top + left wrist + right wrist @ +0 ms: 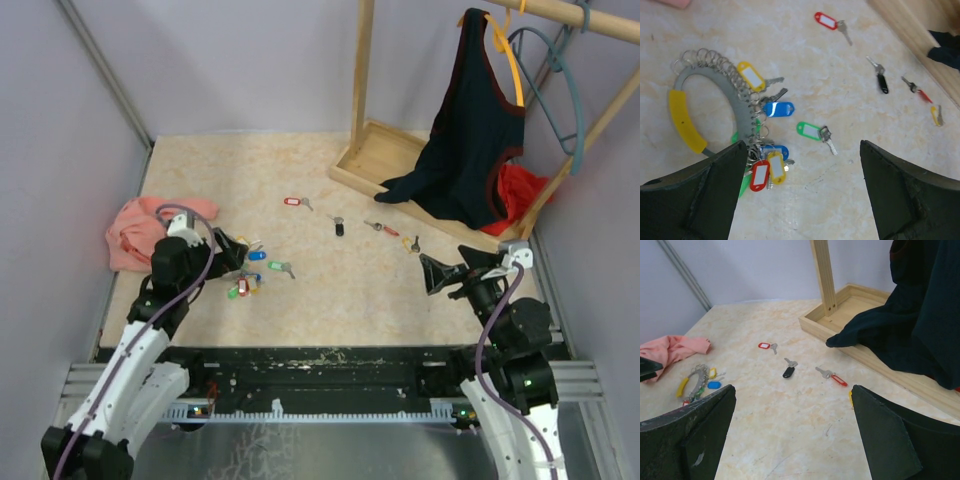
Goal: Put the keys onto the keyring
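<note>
1. The left hand (802,144) is wide open and holding nothing. It hangs low over the table (250,170) at the middle left of the top view.
2. The keyring (742,107) lies flat right under it: a grey ring with a yellow sleeve on one side and a clump of yellow, blue and red tagged keys threaded on. In the left wrist view the lower-left finger (705,195) covers the ring's bottom edge. I can't tell if it's actually touching.
3. A green-tagged key (810,131) sits loose between the two fingers, just beside the ring's bunch.
4. The right hand (793,388) is spread open too, with nothing in it. It's at the lower right of the top view, pointing in across the table.
5. The other loose keys are well apart from the ring, around mid-frame: a red-tagged key (292,201), a black-headed key (339,228), a small red one (385,228) and a yellow one (412,243).
6. The table is beige with a marbled look. A crumpled pink cloth (135,230) lies at its left edge.
7. At the upper right there's a wooden rack (375,155) with a tray base. A dark tank top (470,130) hangs on an orange hanger (510,55), with a teal hanger (565,90) next to it. Something red (520,190) is bunched in the tray.
8. Plain pale lilac walls (230,60) close in the back and sides.
</note>
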Available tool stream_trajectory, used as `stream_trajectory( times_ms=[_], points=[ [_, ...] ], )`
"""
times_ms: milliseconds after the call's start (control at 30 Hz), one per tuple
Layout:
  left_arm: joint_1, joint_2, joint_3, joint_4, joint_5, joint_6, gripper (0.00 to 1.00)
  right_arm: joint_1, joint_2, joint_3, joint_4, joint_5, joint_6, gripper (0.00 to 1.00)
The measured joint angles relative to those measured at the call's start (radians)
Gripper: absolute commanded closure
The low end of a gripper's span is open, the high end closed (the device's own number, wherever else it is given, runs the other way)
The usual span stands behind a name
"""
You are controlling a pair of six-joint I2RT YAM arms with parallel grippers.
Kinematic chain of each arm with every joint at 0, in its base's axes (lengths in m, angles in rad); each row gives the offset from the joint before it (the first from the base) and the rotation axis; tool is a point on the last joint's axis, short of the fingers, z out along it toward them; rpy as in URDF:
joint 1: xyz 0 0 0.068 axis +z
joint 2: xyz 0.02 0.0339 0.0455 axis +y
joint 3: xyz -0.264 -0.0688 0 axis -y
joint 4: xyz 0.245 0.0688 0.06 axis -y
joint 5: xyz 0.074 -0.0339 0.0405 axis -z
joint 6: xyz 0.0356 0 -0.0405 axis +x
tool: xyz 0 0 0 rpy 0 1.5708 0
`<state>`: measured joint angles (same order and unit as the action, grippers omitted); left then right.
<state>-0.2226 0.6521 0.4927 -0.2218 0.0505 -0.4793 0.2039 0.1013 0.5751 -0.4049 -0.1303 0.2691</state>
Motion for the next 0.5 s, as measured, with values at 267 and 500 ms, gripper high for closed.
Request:
stream_trajectory(
  times_ms=[267, 500],
  points=[
    [0.0, 0.375, 0.034, 0.027, -0.104, -0.056, 0.14, 0.035, -0.033, -0.001, 0.0, -0.004, 0.0, 0.01],
    [0.0, 0.678, 0.188, -0.013, -0.146, -0.051, 0.18, 0.065, -0.049, -0.006, 0.0, -0.004, 0.0, 0.01]
  ],
)
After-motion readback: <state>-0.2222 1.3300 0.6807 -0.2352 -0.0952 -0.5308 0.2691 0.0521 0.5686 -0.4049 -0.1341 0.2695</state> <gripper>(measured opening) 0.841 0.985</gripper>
